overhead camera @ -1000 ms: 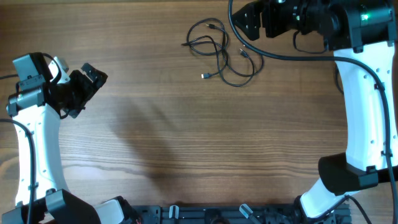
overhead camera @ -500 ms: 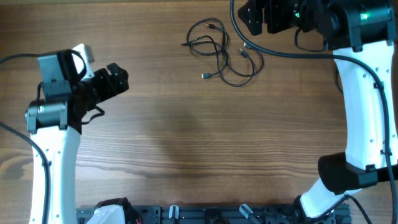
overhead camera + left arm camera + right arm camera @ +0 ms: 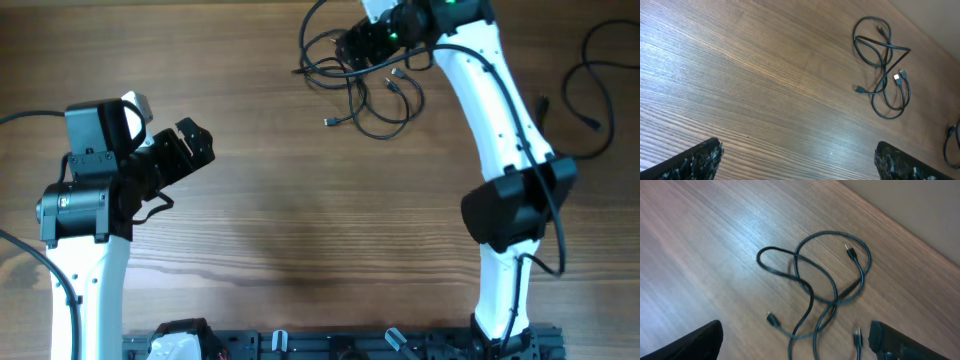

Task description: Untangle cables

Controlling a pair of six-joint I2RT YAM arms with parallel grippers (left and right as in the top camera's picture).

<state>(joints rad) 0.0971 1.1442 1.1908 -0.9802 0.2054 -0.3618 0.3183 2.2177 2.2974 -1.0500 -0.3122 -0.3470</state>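
The cables (image 3: 372,108) are thin black cords in tangled loose loops with small plugs, lying on the wooden table at the far centre. They also show in the left wrist view (image 3: 886,67) and the right wrist view (image 3: 812,287). My right gripper (image 3: 360,45) is open and empty, hovering above the far part of the tangle; its fingers (image 3: 797,340) are still well above the loops. My left gripper (image 3: 188,148) is open and empty at the left, well away from the cables, and it also shows in the left wrist view (image 3: 800,160).
Another loose black cable (image 3: 592,70) lies on the table at the far right. A dark rail (image 3: 330,345) runs along the near edge. The table's far edge (image 3: 900,225) lies just behind the tangle.
My right arm has swung left from the far right corner to above the cables. My left gripper has crept slightly to the right.
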